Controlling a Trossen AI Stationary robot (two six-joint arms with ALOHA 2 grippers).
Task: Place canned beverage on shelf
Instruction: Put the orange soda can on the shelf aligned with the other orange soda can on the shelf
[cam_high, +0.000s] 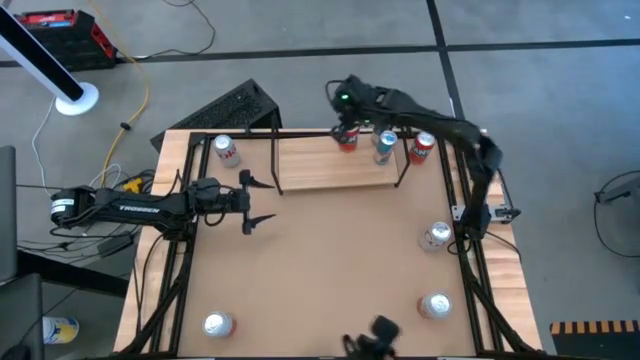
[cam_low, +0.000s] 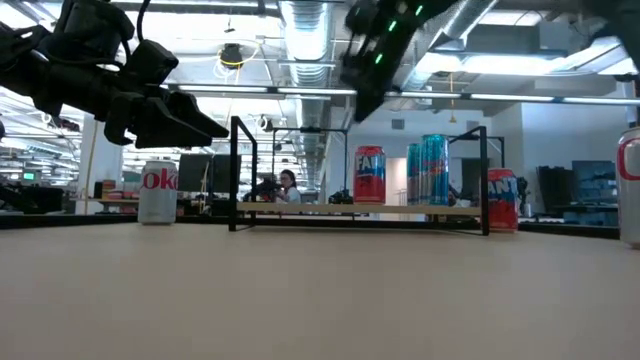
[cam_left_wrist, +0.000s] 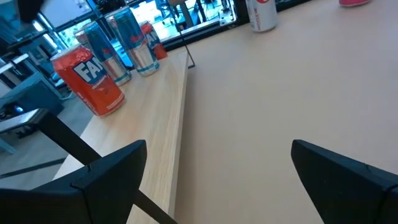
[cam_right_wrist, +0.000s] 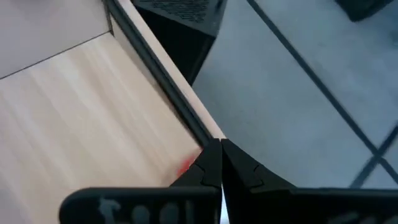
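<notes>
High view: shelf lengthwise left-right, right gripper pinched together, left gripper spread apart.

Even overhead light fills the room, thrown by long ceiling tubes that flare white in the low view. Shadows on the desk are faint. Close to the wrist cameras, the dark fingers look soft, and windows behind blow out bluish.

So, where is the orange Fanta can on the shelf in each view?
High view: Fanta can at the far edge of the shelf.
Low view: on it, left of the blue cans.
Left wrist view: nearest can.
Right wrist view: not clearly in it.
Shared landmark: the light-wood shelf.
</notes>
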